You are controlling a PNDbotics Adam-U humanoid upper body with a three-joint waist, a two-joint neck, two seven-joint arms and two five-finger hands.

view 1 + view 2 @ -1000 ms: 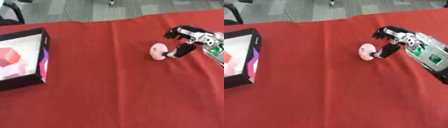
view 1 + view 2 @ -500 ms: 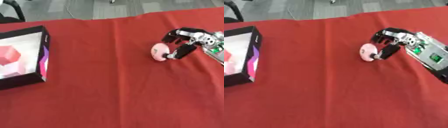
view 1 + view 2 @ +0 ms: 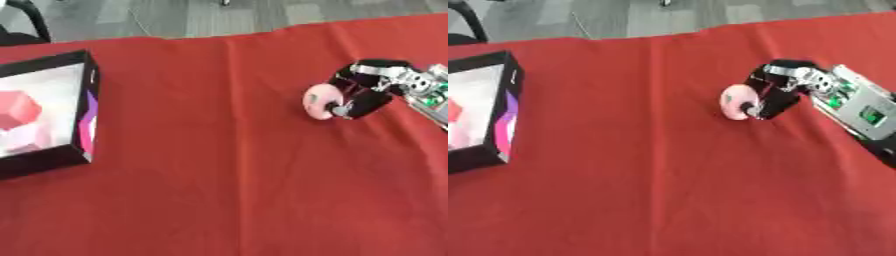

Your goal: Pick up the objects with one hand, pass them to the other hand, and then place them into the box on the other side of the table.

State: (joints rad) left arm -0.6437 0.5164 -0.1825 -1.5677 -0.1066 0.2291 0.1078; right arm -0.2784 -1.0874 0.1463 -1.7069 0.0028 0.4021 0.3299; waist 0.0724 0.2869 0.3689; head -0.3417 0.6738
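Note:
A small pink rounded object lies on the red tablecloth right of centre. My right hand comes in from the right edge and its curled black fingers and thumb close round the object's right side. The black-walled box sits at the left edge, with pink and white things inside it. My left hand shows in neither view.
The red cloth covers the table from the front to the far edge, where grey floor begins. A dark chair part stands at the far left corner.
My right hand's fingers have curled closer round the pink object. The whole picture has shifted a little, so the camera has moved.

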